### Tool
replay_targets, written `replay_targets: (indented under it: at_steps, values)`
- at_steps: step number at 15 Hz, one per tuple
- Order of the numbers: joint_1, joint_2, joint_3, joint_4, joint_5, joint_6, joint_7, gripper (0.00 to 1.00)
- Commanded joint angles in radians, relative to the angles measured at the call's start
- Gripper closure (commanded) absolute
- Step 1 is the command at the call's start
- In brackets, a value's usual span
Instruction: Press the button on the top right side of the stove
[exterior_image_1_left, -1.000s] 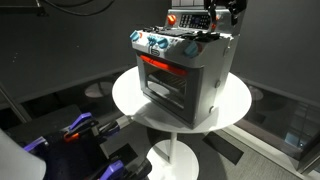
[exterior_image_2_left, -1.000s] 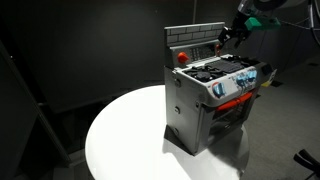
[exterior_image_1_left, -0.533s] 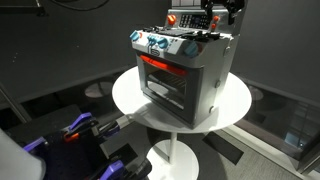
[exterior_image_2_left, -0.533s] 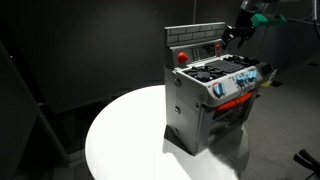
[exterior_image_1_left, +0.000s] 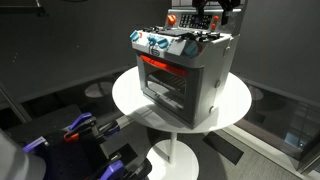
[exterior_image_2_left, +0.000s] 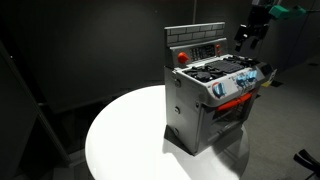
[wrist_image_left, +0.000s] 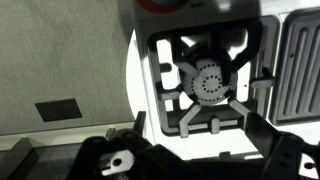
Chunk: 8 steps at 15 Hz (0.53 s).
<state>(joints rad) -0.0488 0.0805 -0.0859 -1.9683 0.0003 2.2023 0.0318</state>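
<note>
The grey toy stove (exterior_image_1_left: 180, 75) with a grey-framed oven window and blue-and-white knobs stands on a round white table (exterior_image_1_left: 236, 104); it also shows in an exterior view (exterior_image_2_left: 205, 100). Its raised back panel (exterior_image_2_left: 195, 38) carries a red button (exterior_image_2_left: 181, 57). My gripper (exterior_image_1_left: 215, 12) hovers above the stove's back corner, apart from the panel; in an exterior view (exterior_image_2_left: 248, 36) it is up beside the panel's far end. In the wrist view my gripper (wrist_image_left: 200, 140) is open and empty over a burner (wrist_image_left: 208, 82), with a front knob's red edge (wrist_image_left: 165, 3) at the top.
The table (exterior_image_2_left: 120, 130) has bare white surface around the stove. Blue and red equipment (exterior_image_1_left: 75, 128) sits low beside the table base. The surroundings are dark walls and floor.
My gripper has risen and drawn away from the back panel, moving up and outward past the stove's end. The stove has not moved.
</note>
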Motion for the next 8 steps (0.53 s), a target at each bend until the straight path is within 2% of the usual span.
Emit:
replay_targets:
  at_steps: [1,8]
  values:
    - [-0.015,-0.075,0.001,-0.058,-0.022,-0.071,-0.034,0.0]
    - [-0.013,-0.211,0.005,-0.189,-0.028,-0.12,-0.068,0.0]
